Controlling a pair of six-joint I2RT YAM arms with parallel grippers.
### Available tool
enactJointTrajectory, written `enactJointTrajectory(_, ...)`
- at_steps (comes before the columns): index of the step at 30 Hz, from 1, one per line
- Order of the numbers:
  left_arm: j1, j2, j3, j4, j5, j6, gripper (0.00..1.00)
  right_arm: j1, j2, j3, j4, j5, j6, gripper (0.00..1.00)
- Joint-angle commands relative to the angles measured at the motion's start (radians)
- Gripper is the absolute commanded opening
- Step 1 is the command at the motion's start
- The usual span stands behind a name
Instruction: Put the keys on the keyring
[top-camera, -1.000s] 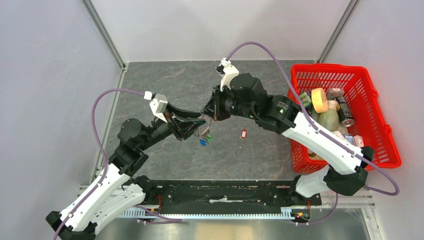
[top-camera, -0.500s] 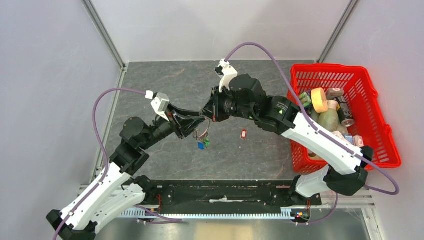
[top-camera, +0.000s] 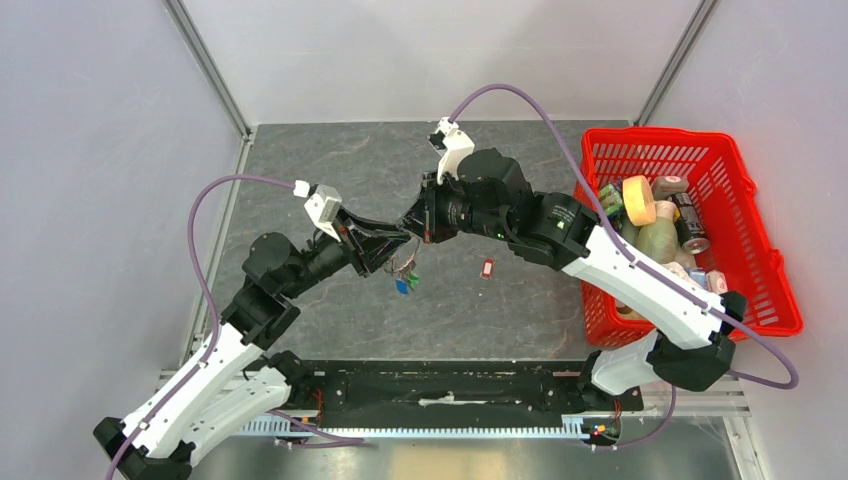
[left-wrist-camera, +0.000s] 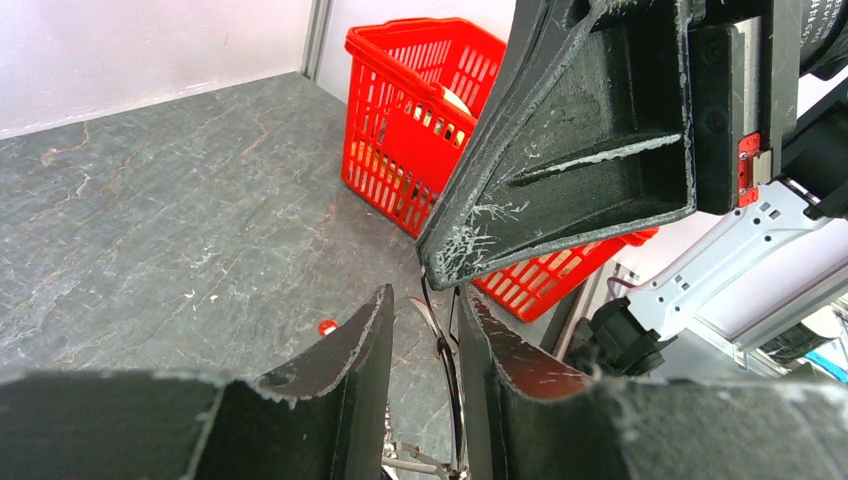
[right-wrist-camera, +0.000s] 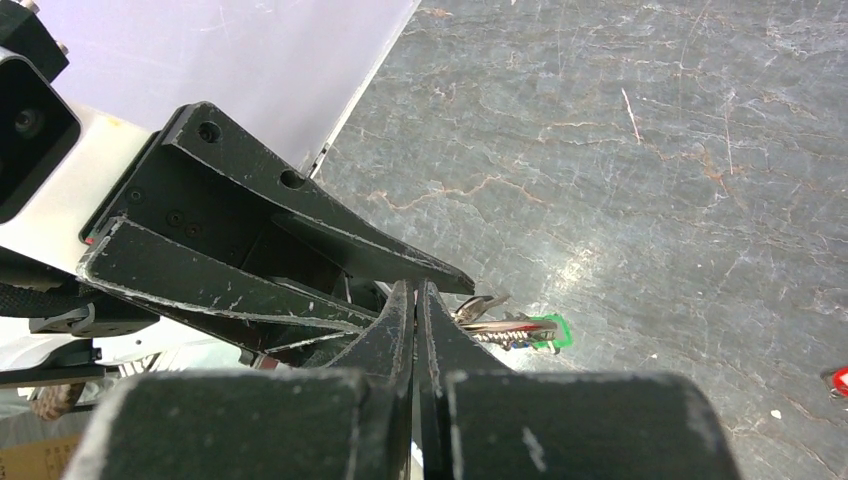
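Black plastic fingers of the right gripper (right-wrist-camera: 416, 290) are pressed together with only a hairline slit between them, and they appear to pinch the top of the keyring (left-wrist-camera: 447, 365). The left gripper (left-wrist-camera: 425, 296) meets it tip to tip. Its fingers stand a narrow gap apart and the thin silver wire runs down through that gap. Nothing shows them clamping it.

Below the two grippers, held above the table (top-camera: 330, 160), hangs a small bunch of keys: a green-headed key (right-wrist-camera: 545, 333) beside a blue-headed key (top-camera: 400, 286). They look already threaded on the ring.

Over the last second the left arm has edged a little toward the right gripper and the dangling bunch has shifted slightly with it. The grippers have stayed tip to tip. This looks like a small adjustment of the ring between the two grippers rather than a new key going on.

The red key (top-camera: 487, 268) has not moved. It lies alone on the table between the grippers and the red basket (top-camera: 760, 250) of assorted items. It probably still needs picking up and threading.
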Motion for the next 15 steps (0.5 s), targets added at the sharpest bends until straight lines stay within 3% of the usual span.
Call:
enactJointTrajectory(1, 0.000, -0.002, 0.024, -0.005, -0.009, 0.043, 0.35, 0.010, -0.004, 0.055, 0.072, 0.017, -0.004, 0.00)
enactJointTrajectory(15, 0.000, -0.034, 0.026, -0.020, -0.017, 0.044, 0.37, 0.014, -0.004, 0.055, 0.072, 0.032, -0.015, 0.00)
